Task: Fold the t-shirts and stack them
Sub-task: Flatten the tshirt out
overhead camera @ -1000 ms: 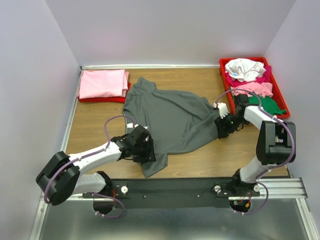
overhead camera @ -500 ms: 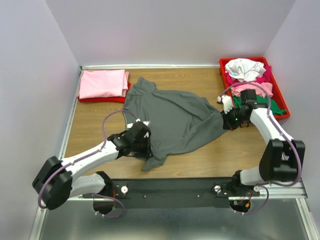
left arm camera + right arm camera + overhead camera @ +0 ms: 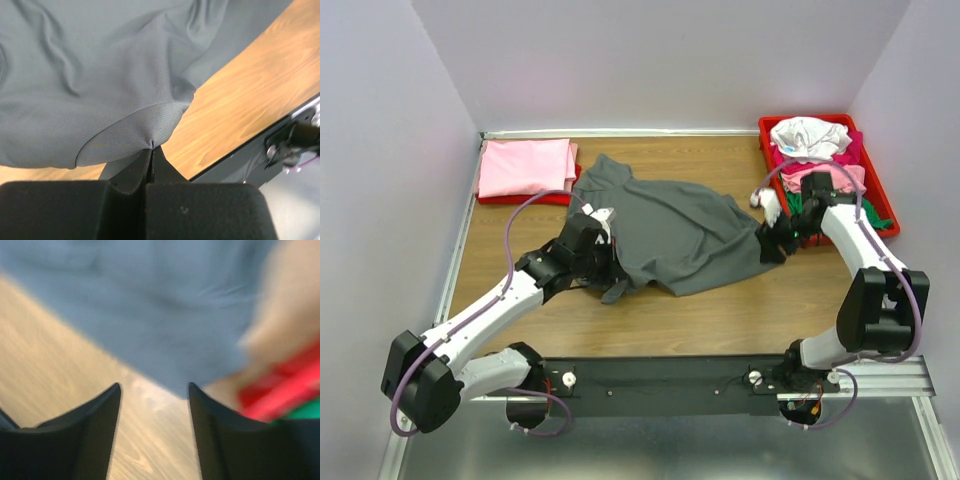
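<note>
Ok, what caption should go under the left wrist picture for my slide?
Left end effector shut on a fold of the dark grey t-shirt over the wooden table.

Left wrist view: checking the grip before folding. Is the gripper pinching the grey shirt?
Yes, the left gripper is shut on a fold of the grey shirt.

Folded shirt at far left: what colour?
The folded shirt is pink; top external view shows it best.
</note>
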Controlling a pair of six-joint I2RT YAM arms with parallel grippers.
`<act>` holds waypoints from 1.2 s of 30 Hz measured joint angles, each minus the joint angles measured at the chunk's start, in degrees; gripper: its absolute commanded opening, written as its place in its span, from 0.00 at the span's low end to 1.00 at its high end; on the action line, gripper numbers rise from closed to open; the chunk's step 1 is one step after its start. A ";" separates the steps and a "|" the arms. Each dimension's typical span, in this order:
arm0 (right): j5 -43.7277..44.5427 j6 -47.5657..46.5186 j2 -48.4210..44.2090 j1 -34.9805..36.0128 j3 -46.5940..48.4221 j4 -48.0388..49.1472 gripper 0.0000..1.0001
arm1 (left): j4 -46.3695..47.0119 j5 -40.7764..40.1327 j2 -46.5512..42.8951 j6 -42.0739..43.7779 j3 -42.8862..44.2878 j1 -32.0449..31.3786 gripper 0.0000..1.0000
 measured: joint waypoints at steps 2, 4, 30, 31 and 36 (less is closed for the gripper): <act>0.00 -4.98 0.04 0.00 -6.08 -1.60 0.72 | -0.07 0.94 -0.02 0.13 -1.42 0.00 0.00; 0.02 -10.58 -0.42 0.04 -12.37 -2.93 0.74 | -0.11 1.99 -0.09 0.26 -2.78 0.00 0.00; 5.27 -11.52 4.20 5.70 -18.40 11.63 0.00 | 0.57 6.01 -4.66 0.28 -7.41 0.00 0.00; 5.44 -11.02 4.09 5.70 -18.45 11.65 0.00 | 0.57 6.01 -4.81 0.28 -7.41 0.00 0.00; 7.21 -8.70 1.29 5.75 -18.51 10.21 0.01 | 0.31 6.01 -5.86 0.57 -7.26 0.13 0.00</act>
